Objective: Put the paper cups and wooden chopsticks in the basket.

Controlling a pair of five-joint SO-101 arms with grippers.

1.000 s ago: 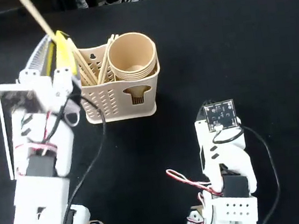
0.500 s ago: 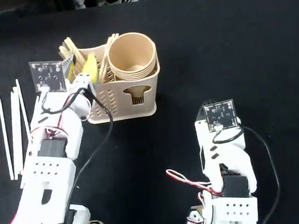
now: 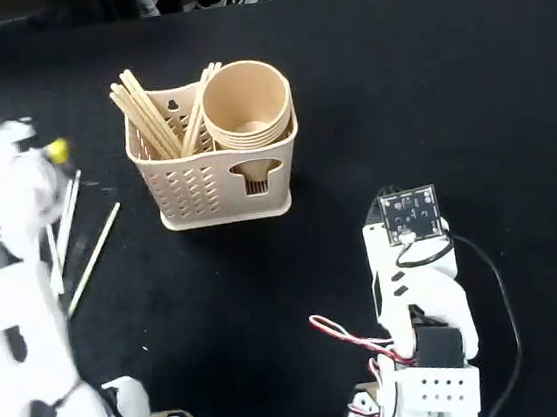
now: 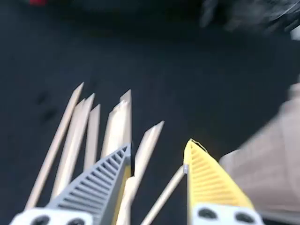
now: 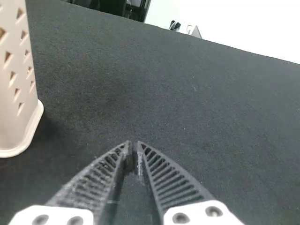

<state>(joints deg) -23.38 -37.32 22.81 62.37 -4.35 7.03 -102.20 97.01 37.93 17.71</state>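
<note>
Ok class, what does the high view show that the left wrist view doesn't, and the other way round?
High view's own: paper cups stacked in the basket beside upright chopsticks. Left wrist view's own: the left tool, plainly open, above the table. Shared: loose wooden chopsticks lying on that black table.

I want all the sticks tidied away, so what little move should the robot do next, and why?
Probably lower the left tool and close it on one of the loose chopsticks. The tool is open just over them, and they lie on the black table, beside the basket, not in it.
</note>
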